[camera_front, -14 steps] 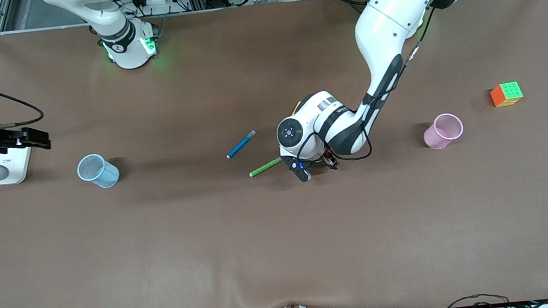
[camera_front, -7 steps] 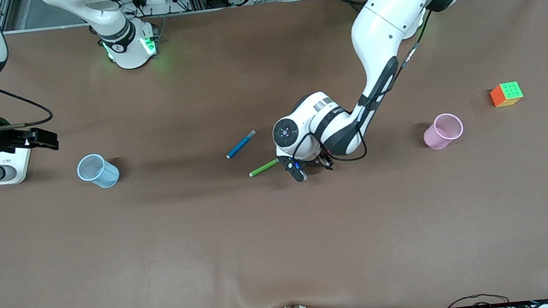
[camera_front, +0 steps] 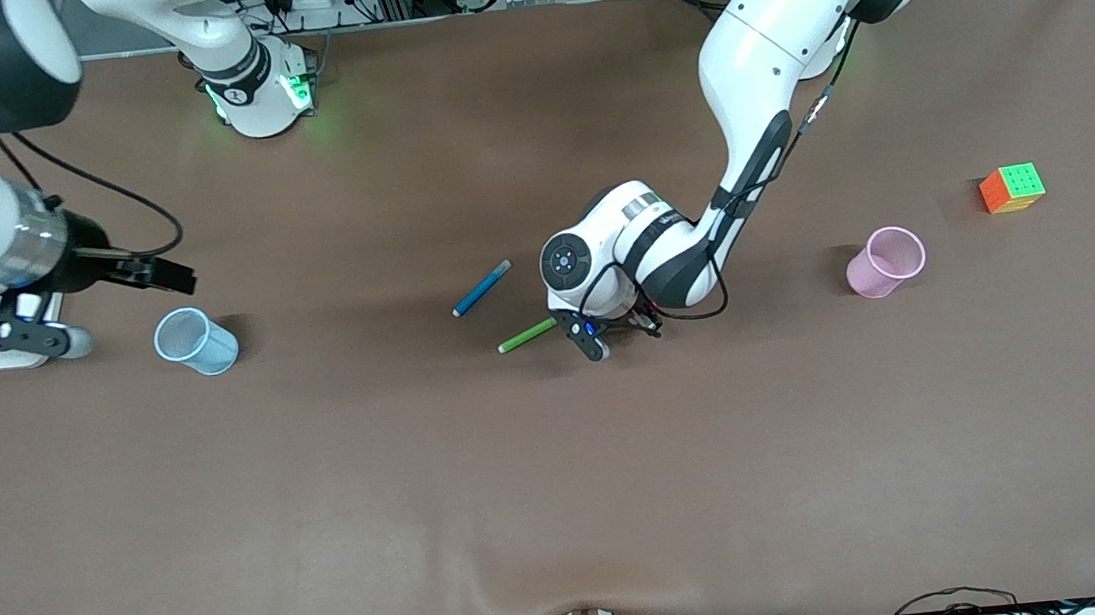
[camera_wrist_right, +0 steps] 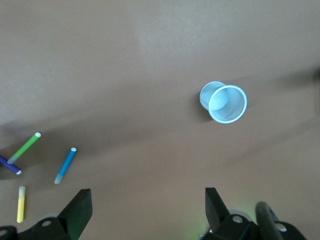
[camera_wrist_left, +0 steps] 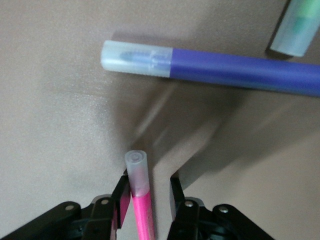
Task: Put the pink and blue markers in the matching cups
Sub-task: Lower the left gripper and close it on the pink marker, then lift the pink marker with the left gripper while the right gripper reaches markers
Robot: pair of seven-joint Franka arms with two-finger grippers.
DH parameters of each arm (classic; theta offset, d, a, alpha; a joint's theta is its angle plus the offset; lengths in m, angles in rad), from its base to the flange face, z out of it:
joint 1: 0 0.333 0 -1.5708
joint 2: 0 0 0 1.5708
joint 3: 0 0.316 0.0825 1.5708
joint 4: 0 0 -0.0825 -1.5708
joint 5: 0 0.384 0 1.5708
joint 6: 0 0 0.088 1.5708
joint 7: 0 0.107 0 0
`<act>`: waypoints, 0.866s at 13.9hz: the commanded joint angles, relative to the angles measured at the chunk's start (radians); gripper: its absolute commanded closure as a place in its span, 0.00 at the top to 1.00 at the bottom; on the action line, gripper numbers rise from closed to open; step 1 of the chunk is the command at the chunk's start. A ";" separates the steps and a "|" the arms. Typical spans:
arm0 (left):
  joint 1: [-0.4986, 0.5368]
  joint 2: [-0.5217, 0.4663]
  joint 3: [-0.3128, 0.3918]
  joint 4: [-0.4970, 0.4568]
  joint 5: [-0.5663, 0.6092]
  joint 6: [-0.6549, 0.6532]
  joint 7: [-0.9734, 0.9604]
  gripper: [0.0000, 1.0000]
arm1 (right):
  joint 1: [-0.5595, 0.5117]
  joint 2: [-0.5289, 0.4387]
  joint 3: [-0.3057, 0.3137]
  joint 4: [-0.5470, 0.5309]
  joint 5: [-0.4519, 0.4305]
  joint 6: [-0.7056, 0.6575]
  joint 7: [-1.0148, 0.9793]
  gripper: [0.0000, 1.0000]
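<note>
Front view: the left gripper (camera_front: 616, 337) is down at the worktop (camera_front: 565, 487) centre, with the green pen (camera_front: 527, 336) at its 9 o'clock and the blue marker (camera_front: 482, 288) at its 10 o'clock. In the left wrist view its fingers (camera_wrist_left: 121, 192) flank the pink marker (camera_wrist_left: 138, 192), one touching it, the other just apart; a purple pen (camera_wrist_left: 240, 70) lies near. The pink cup (camera_front: 885, 262) stands toward the left arm's end. The right gripper (camera_front: 165, 275), jaws spread wide and empty, hovers high above the worktop. A colour cube (camera_front: 1011, 188) sits at the pink cup's 2 o'clock.
</note>
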 commanded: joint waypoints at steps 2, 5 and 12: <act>-0.011 0.031 0.006 0.042 0.017 0.002 -0.020 0.27 | 0.040 0.018 -0.007 0.015 0.047 0.023 0.140 1.00; -0.011 0.025 0.006 0.042 0.018 0.002 -0.018 0.05 | 0.057 0.023 -0.007 0.006 0.097 0.046 0.233 1.00; 0.066 -0.102 -0.008 0.031 -0.006 -0.013 -0.010 0.00 | 0.108 0.044 -0.007 0.004 0.101 0.059 0.323 1.00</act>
